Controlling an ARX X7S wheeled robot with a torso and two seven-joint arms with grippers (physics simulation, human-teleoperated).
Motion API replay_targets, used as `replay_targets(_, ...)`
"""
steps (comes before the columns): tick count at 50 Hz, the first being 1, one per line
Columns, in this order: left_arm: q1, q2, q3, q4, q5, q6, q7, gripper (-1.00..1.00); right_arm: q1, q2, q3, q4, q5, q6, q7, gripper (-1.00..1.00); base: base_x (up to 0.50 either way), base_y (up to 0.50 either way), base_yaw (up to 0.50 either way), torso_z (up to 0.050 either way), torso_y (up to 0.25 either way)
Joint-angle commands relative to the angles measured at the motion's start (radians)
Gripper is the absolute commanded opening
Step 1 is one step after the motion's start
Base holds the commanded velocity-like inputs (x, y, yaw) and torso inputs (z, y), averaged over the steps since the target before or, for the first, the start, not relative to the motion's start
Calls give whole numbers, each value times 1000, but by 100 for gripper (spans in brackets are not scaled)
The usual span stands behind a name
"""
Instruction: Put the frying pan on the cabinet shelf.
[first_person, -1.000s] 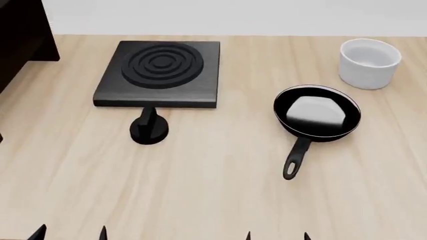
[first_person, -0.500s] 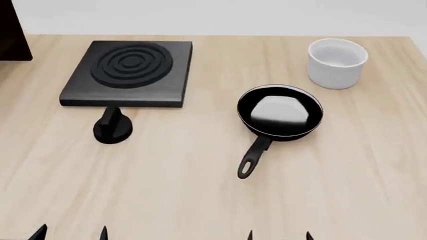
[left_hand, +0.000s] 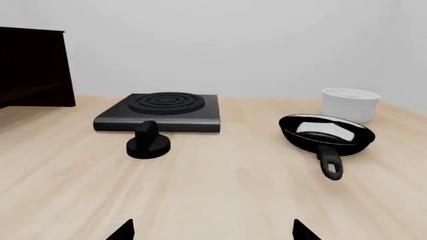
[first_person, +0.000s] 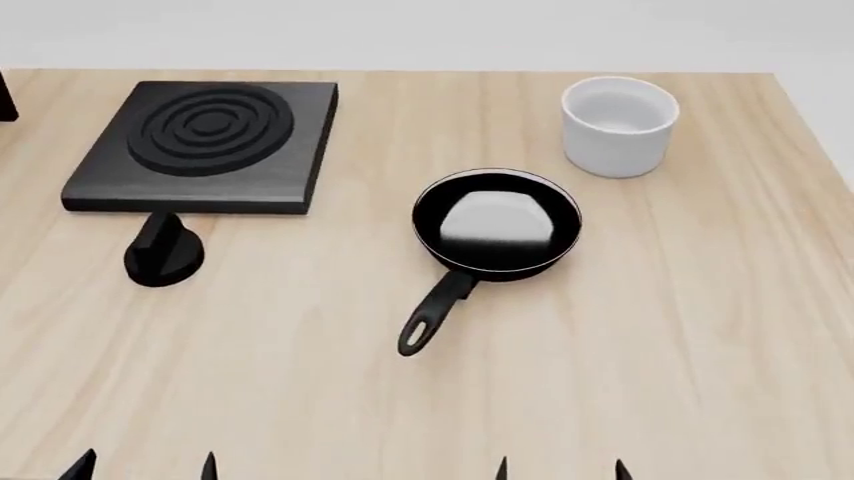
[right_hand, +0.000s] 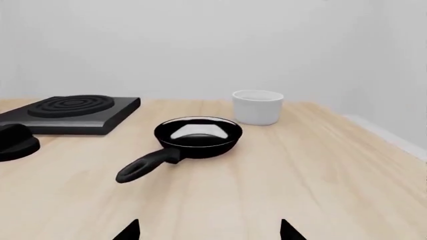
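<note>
The frying pan (first_person: 497, 222) is a small black pan with a silvery rim and a shiny pale base. It sits on the wooden table, right of centre, with its short handle (first_person: 424, 328) pointing toward me and slightly left. It also shows in the left wrist view as the pan (left_hand: 327, 132) and in the right wrist view as the pan (right_hand: 197, 134). My left gripper (first_person: 143, 468) and right gripper (first_person: 561, 470) are open at the near table edge, well short of the pan, with only their tips showing. A dark cabinet (left_hand: 33, 65) stands at the far left; I cannot make out its shelf.
A square black burner plate (first_person: 200, 145) with concentric rings lies at the back left, with a black knob (first_person: 163, 252) in front of it. A white cup (first_person: 619, 125) stands behind the pan. The table's right edge (first_person: 814, 130) runs close to the cup.
The head view has swung right, so the pan, burner plate, knob and cup have all slid left in the frame. The cabinet has nearly left the view. Both grippers' tips hold their place.
</note>
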Motion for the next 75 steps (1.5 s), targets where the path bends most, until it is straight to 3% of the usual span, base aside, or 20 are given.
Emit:
replay_targets(1,-1,-7,7,1,-10,-2,-9,100,-1,8,-8,-15,0,3,15,100,246,0,0,0,0)
replay_targets(31,-5,-21,26,-5,-30,2,-25,100,2,24,-28,-7,6,-10,37,100,440,-185,0,0,0)
replay_targets(75,-8,-44,50,10,-49,-7,-53,100,7,50,-67,-18,2,-3,58,100,263,3,0,0,0)
